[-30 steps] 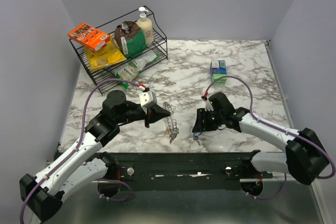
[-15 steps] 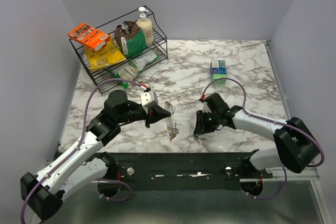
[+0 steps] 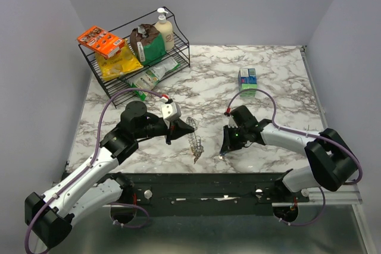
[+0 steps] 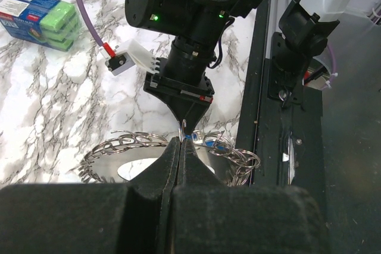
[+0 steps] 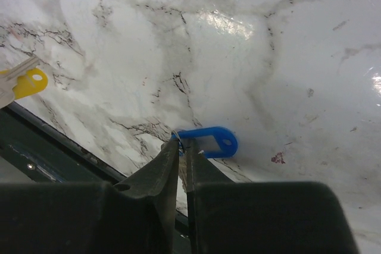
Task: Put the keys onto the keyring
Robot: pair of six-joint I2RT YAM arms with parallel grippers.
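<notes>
My left gripper (image 4: 180, 142) is clamped on the keyring (image 4: 134, 140), which stretches from those fingertips toward the near rail, its long axis running far-to-near. My right gripper (image 5: 181, 142) is pinched on one end of the blue key (image 5: 229, 142), near the keyring's right side but not touching it. I judge this key is not yet threaded. Its head lies crosswise to my fingers and points away from the keyring. I cannot tell whether the yellow key (image 5: 27, 84), closer to the keyring, is on it.
</notes>
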